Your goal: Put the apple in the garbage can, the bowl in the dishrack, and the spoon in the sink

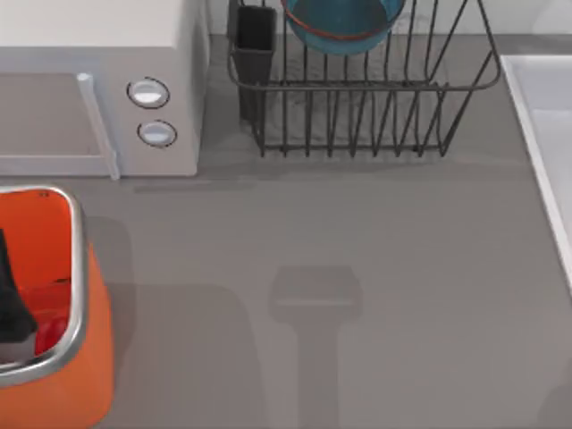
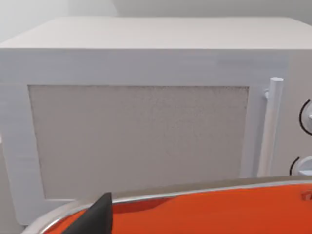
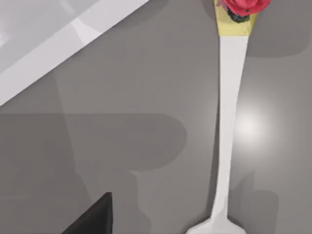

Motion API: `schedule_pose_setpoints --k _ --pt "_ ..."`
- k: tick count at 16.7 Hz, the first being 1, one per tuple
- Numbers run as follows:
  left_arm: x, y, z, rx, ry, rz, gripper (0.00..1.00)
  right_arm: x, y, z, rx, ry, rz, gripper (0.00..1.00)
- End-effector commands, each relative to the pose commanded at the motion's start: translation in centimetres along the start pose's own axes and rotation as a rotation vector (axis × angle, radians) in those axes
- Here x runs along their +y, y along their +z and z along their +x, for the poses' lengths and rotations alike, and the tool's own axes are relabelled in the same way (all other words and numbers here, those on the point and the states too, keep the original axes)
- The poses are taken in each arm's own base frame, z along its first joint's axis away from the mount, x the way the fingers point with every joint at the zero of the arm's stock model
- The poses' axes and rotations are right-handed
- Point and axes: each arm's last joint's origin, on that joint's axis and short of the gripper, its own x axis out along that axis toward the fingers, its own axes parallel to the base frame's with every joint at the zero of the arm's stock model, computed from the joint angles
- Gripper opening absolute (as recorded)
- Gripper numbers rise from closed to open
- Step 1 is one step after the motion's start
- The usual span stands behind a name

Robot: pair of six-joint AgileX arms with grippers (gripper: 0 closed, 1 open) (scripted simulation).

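Apple [image 1: 51, 332] inside garbage can [image 1: 79, 268], left fingers [image 1: 11, 299] above it

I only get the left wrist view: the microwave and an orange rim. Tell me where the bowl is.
Observer: The blue bowl sits in the dishrack, at the top view's far edge.
Operator: Now report the spoon.
Observer: The white spoon lies on the grey table, outside the sink.
Operator: Locate the apple.
Observer: Something red, likely the apple, lies inside the garbage can.
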Motion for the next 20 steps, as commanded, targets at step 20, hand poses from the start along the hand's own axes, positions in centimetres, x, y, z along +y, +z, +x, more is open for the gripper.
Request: schedule_pose_setpoints --k 20 --pt "0.0 0.0 0.0 0.000 0.000 0.000 1.00 -0.3 0.1 10.2 0.026 -0.001 0.011 1.00"
